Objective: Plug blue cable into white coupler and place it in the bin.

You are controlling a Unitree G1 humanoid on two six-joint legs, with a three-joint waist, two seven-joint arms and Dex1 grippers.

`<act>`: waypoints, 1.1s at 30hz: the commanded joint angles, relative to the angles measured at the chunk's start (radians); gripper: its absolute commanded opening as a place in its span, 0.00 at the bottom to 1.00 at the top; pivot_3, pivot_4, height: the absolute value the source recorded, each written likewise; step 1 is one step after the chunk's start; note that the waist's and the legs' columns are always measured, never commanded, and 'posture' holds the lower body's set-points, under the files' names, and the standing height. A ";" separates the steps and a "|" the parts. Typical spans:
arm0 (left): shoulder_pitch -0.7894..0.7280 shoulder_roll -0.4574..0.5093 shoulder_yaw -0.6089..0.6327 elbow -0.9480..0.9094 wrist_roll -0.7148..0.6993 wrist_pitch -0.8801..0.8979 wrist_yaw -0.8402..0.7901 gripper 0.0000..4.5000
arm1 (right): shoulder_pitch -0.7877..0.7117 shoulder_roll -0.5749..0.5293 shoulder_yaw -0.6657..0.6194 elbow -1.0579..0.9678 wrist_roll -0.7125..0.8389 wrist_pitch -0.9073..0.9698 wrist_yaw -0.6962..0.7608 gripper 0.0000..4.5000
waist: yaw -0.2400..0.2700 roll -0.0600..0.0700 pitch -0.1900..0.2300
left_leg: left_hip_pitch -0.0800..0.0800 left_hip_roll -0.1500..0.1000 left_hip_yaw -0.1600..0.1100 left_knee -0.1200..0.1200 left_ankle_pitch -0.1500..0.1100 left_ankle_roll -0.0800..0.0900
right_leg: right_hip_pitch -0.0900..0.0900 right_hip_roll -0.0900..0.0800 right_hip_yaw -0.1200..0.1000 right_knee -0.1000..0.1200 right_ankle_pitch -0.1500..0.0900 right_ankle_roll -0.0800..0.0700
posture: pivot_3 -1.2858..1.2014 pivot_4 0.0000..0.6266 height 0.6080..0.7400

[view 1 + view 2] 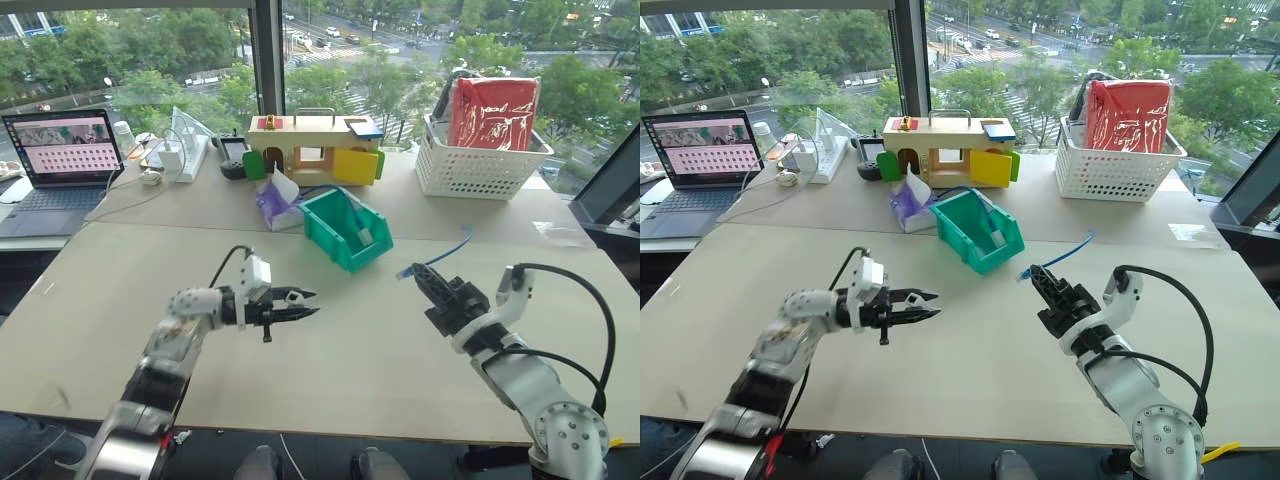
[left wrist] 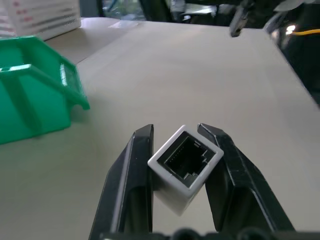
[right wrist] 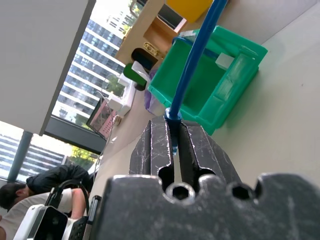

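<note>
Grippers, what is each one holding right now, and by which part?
The left gripper clamps the white coupler by its two side faces, socket facing back toward the left wrist. The right gripper pinches the blue cable at its plug end.

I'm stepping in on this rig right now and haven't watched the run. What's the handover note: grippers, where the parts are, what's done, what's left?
Left gripper: shut on the white coupler, held above the table with the socket opening facing back toward the left wrist.
Right gripper: shut on the blue cable near its plug end; the rest of the cable trails back over the table.
Bin: on the table beyond and between the two grippers; a small pale item already lies inside it.
Done: both parts picked up.
Left: bring the two together, seat the plug in the socket, then put the joined pair in the bin.
</note>
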 commanded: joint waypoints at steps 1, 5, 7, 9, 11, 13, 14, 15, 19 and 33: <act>-0.129 -0.053 -0.026 0.266 0.050 -0.166 -0.158 0.20 | 0.025 0.012 -0.025 -0.067 -0.025 -0.048 -0.009 0.00 | -0.001 0.000 0.000 | 0.000 0.000 0.000 0.000 0.000 0.000 | 0.000 0.000 0.000 0.000 0.000 0.000 | 0.52 0.24 0.94; -0.258 -0.130 -0.039 0.545 0.121 -0.325 -0.249 0.20 | 0.065 0.032 -0.025 -0.114 -0.054 -0.081 -0.027 0.00 | -0.008 0.000 0.000 | 0.000 0.000 -0.002 0.000 0.000 0.000 | 0.000 0.001 -0.001 0.000 0.000 0.000 | 0.52 0.24 0.94; -0.297 -0.160 -0.047 0.631 0.149 -0.385 -0.262 0.20 | 0.080 0.036 -0.025 -0.130 -0.063 -0.093 -0.032 0.00 | -0.007 0.000 0.000 | 0.000 0.000 -0.003 0.000 0.000 0.001 | 0.000 0.001 -0.001 0.001 0.000 0.000 | 0.52 0.24 0.94; -0.325 -0.187 -0.053 0.700 0.188 -0.446 -0.265 0.20 | 0.093 0.038 -0.026 -0.143 -0.069 -0.104 -0.035 0.00 | -0.006 0.000 0.000 | -0.001 0.000 -0.003 0.000 0.000 0.001 | 0.000 0.001 -0.001 0.001 0.000 0.000 | 0.52 0.24 0.94; -0.350 -0.212 -0.063 0.756 0.227 -0.491 -0.265 0.20 | 0.103 0.039 -0.025 -0.157 -0.076 -0.115 -0.043 0.00 | -0.006 0.000 0.000 | -0.001 -0.001 -0.003 0.000 0.000 0.001 | 0.000 0.001 -0.001 0.001 0.000 0.000 | 0.52 0.24 0.94; -0.377 -0.232 -0.080 0.802 0.283 -0.546 -0.249 0.20 | 0.113 0.042 -0.024 -0.171 -0.083 -0.126 -0.051 0.00 | -0.005 -0.001 0.000 | -0.001 -0.001 -0.004 0.000 0.000 0.001 | 0.000 0.001 -0.001 0.001 0.000 0.000 | 0.52 0.24 0.94; -0.388 -0.238 -0.087 0.820 0.309 -0.569 -0.230 0.20 | 0.117 0.041 -0.025 -0.176 -0.084 -0.130 -0.054 0.00 | -0.004 -0.001 0.000 | -0.001 -0.001 -0.004 0.001 0.000 0.001 | 0.000 0.001 -0.001 0.001 0.000 0.000 | 0.52 0.24 0.94; -0.398 -0.242 -0.098 0.835 0.340 -0.596 -0.204 0.20 | 0.121 0.040 -0.024 -0.180 -0.086 -0.134 -0.056 0.00 | -0.004 -0.001 0.000 | -0.001 -0.001 -0.004 0.001 0.000 0.001 | 0.000 0.001 -0.001 0.001 0.000 0.000 | 0.52 0.24 0.94; -0.428 -0.264 -0.097 0.877 0.394 -0.630 -0.172 0.20 | 0.128 0.038 -0.020 -0.193 -0.091 -0.149 -0.067 0.00 | -0.004 -0.001 0.000 | -0.002 -0.001 -0.005 0.002 0.000 0.001 | 0.000 0.001 -0.001 0.001 0.000 0.001 | 0.52 0.24 0.94; -0.433 -0.264 -0.033 0.906 0.427 -0.581 -0.177 0.95 | 0.110 0.016 -0.022 -0.186 -0.082 -0.158 -0.078 0.00 | -0.005 -0.001 0.000 | -0.002 -0.001 -0.005 0.002 0.000 0.001 | 0.000 0.001 -0.001 0.002 0.000 0.001 | 0.52 0.24 0.94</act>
